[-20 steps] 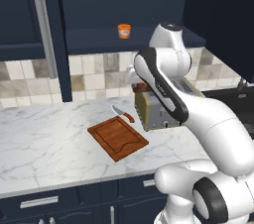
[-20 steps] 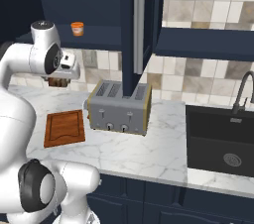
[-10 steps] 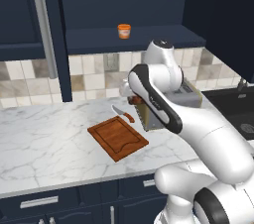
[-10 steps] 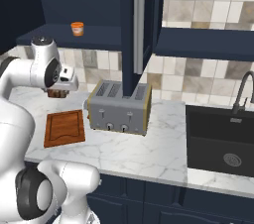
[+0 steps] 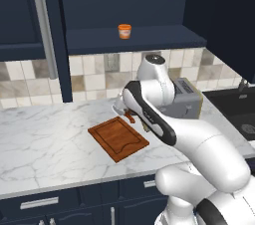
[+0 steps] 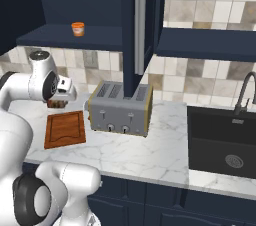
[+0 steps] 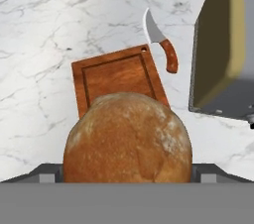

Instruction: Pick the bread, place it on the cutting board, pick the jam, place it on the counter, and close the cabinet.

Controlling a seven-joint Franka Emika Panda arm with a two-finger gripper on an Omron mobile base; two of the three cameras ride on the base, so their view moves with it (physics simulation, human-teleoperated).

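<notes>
The bread (image 7: 128,139), a brown crusty roll, sits between my gripper's jaws and hangs over the cutting board (image 7: 114,77). My gripper (image 6: 58,103) is shut on the roll, well above the reddish-brown board (image 6: 64,129) on the marble counter (image 5: 45,144). The bread shows between my fingertips in the hand view. The orange jam (image 5: 124,31) pot stands on the open cabinet's shelf, up and behind the arm. The cabinet door (image 6: 140,25) with its silver bar handle stands open.
A knife (image 7: 163,44) with a brown handle lies just beyond the board's far corner. The grey toaster (image 6: 120,110) stands right of the board, close to the hand. A dark sink (image 6: 222,140) with a faucet is at the far right.
The arm has come down with the bread, from about toaster-top height to a lower point still well above the cutting board. The jam and the cabinet door have not moved.
</notes>
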